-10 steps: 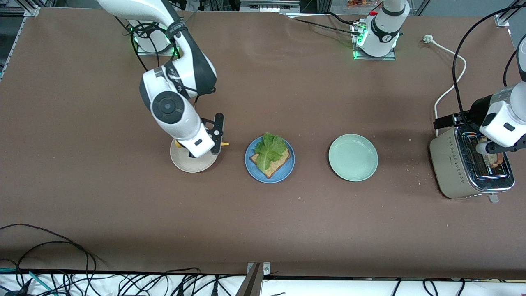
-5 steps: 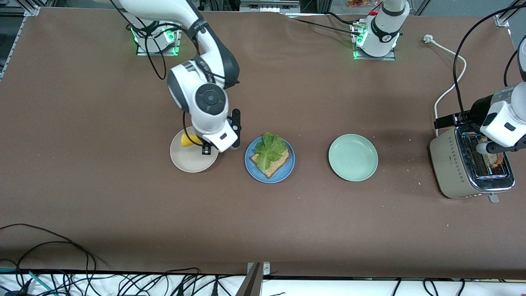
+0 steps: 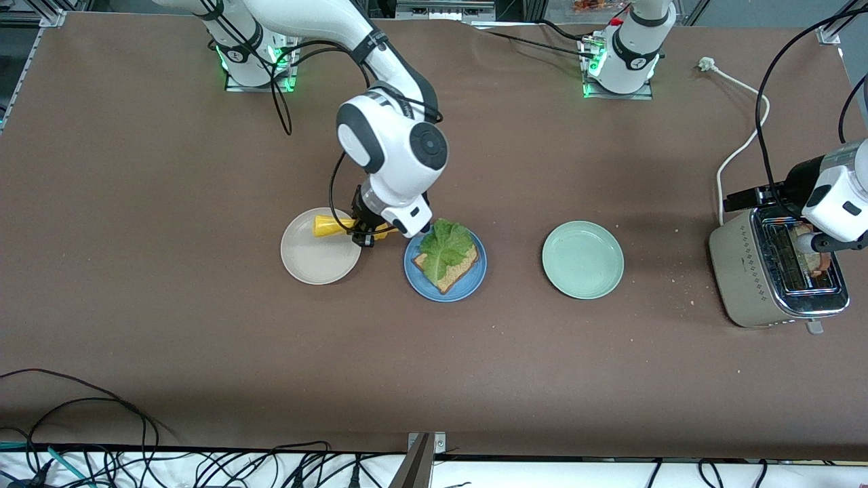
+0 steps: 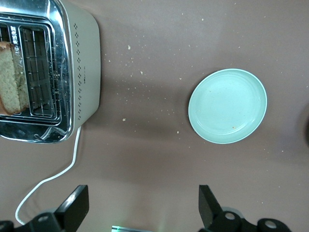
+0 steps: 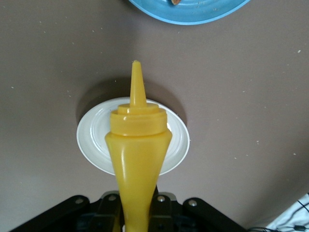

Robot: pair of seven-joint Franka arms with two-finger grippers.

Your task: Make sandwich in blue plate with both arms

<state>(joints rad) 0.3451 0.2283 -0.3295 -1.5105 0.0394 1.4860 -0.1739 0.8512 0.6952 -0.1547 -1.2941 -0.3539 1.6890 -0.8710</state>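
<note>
The blue plate [image 3: 470, 290] lies mid-table and carries one slice of brown bread [image 3: 453, 272] with a green lettuce leaf [image 3: 444, 245] on top. My right gripper [image 3: 367, 231] hangs over the gap between this plate and a beige-white plate [image 3: 305, 268]. It is shut on a yellow squeeze bottle [image 3: 327, 226], held level with its nozzle toward the blue plate. The right wrist view shows the same bottle [image 5: 137, 140] in my right gripper [image 5: 136, 209], with the blue plate [image 5: 188, 14] at its edge. My left gripper [image 3: 822, 245] is open and empty over the toaster [image 3: 746, 271], which holds a bread slice [image 4: 9, 77].
A pale mint-green plate [image 3: 582, 259] sits bare between the blue plate and the toaster. The toaster's white cord [image 3: 739, 146] runs toward the left arm's base. Crumbs lie around the toaster. Black cables [image 3: 102, 407] hang along the table's edge nearest the camera.
The right arm swung from over the beige-white plate toward the blue plate, carrying the yellow bottle and turning it level. The left hand shifted slightly over the toaster.
</note>
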